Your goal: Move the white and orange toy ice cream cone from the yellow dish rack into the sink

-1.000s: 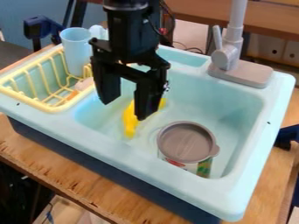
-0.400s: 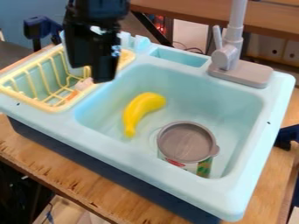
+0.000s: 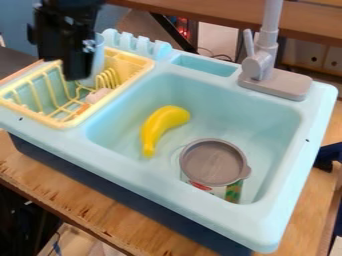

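The sink basin is plain pale aqua; inside the basin, the banana is bright yellow, the round lid grey-brown, and the container under it red, white and mottled green; beside the basin, the rack is pale yellow, the gripper over it black; behind the basin, the faucet is light grey

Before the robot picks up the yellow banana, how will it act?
The banana looks like smooth, stiff plastic, so it probably won't flop. Its curved shape may make it rock if pushed, and the sloping sink wall might stop it rolling far.
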You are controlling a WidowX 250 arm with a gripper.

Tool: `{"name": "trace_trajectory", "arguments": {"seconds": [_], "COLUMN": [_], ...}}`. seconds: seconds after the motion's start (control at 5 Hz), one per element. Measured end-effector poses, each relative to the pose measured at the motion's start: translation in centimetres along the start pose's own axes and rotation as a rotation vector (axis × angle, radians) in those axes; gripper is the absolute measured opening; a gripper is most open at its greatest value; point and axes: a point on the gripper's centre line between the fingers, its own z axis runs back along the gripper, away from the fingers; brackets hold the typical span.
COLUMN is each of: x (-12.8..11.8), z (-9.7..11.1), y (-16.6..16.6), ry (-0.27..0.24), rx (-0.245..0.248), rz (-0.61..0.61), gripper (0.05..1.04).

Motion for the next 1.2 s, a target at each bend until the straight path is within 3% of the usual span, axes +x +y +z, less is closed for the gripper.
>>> {"name": "trace_trajectory", "arguments": {"seconds": [0.2,0.4,0.6,0.8,1.2], "x": [0.5,2.4,3.3,3.0,1.8], "z": [-1.0,-4.8,-5.0,-6.5,-7.7], "y": [1.2,2.1,2.4,2.6,3.5], "ry": [-0.011,0.042,-0.012,0.012,0.04], "rx": [0.004,-0.037,-0.017,-0.067,-0.093], "rz": [-0.022,-0.073,-0.122,-0.131,-0.054], "gripper": [1.001,1.001,1.001,1.001,1.001]}}
